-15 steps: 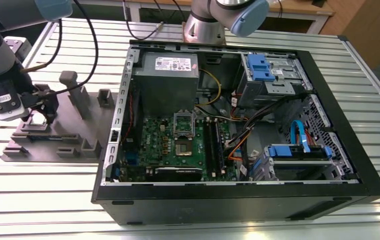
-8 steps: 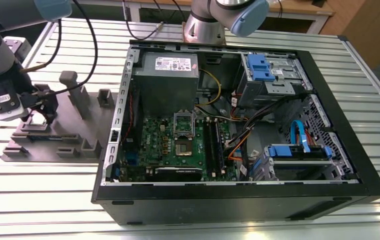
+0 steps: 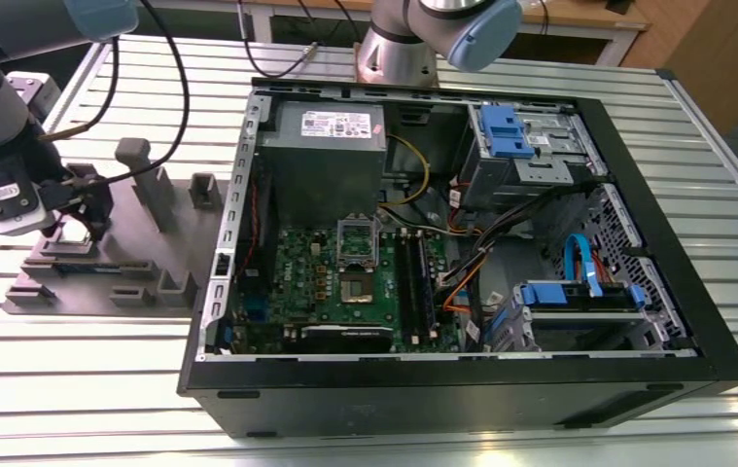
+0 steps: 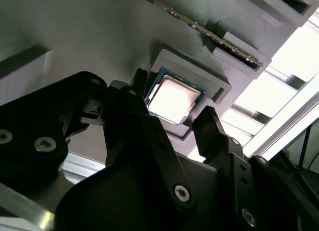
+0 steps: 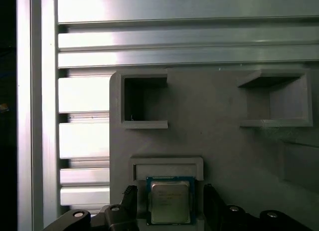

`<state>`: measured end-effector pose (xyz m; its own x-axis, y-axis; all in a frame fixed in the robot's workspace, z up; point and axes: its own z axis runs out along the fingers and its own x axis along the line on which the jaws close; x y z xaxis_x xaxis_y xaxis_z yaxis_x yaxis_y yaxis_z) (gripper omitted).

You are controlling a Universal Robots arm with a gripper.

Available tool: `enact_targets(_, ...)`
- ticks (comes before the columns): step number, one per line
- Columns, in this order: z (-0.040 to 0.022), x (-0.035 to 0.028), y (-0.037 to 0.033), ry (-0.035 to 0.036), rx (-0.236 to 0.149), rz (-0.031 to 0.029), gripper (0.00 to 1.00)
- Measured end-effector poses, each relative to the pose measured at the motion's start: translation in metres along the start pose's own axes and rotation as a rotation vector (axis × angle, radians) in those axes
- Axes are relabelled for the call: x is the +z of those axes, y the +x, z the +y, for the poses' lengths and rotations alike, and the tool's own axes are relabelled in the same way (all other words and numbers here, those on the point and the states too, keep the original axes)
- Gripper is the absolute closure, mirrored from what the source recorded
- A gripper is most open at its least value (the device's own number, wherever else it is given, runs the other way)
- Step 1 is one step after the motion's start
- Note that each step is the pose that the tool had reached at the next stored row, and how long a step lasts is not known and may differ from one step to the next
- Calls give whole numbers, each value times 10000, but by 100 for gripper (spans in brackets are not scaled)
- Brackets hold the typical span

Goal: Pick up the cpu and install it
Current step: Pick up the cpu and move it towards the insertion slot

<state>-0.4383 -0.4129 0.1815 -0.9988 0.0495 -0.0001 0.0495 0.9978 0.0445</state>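
The cpu (image 4: 173, 99) is a small square chip with a bright metal top, lying in a shallow pocket of the grey fixture block (image 3: 123, 282). In both wrist views my gripper (image 4: 172, 104) is open and straddles it. One black finger (image 4: 138, 86) stands on one side of the chip and the other finger (image 4: 209, 128) on the opposite side, each with a small gap to it. The first wrist view shows the cpu (image 5: 169, 201) between the fingertips of the gripper (image 5: 169, 198). At the exterior view's left, the gripper (image 3: 77, 226) hangs low over the fixture.
An open computer case (image 3: 680, 282) lies at the exterior view's middle and right. Inside it are a green motherboard (image 3: 303, 272) with its socket (image 3: 358, 288), a grey power-supply box (image 3: 323, 136), cables and blue drive brackets. Upright posts (image 3: 148, 180) rise from the fixture. A second arm's base (image 3: 402, 53) stands behind the case.
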Motion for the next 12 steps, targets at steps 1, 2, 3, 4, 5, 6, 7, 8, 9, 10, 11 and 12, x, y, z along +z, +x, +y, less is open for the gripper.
enact_targets(1,0,3,0,0,-1,-2,36)
enact_targets(2,0,6,2,-1,0,-3,36)
enact_targets(3,-1,9,3,1,0,-1,36)
enact_targets(4,-1,10,4,1,0,0,36)
enact_targets(5,-1,12,4,1,0,0,36)
enact_targets(6,-1,13,5,1,0,0,36)
enact_targets(7,-1,13,5,1,0,0,36)
enact_targets(8,-1,13,6,1,0,0,36)
enact_targets(9,-1,13,5,2,0,0,36)
enact_targets(10,-1,14,5,1,0,0,36)
enact_targets(11,-1,14,6,1,0,0,36)
enact_targets(12,-1,13,6,2,0,0,36)
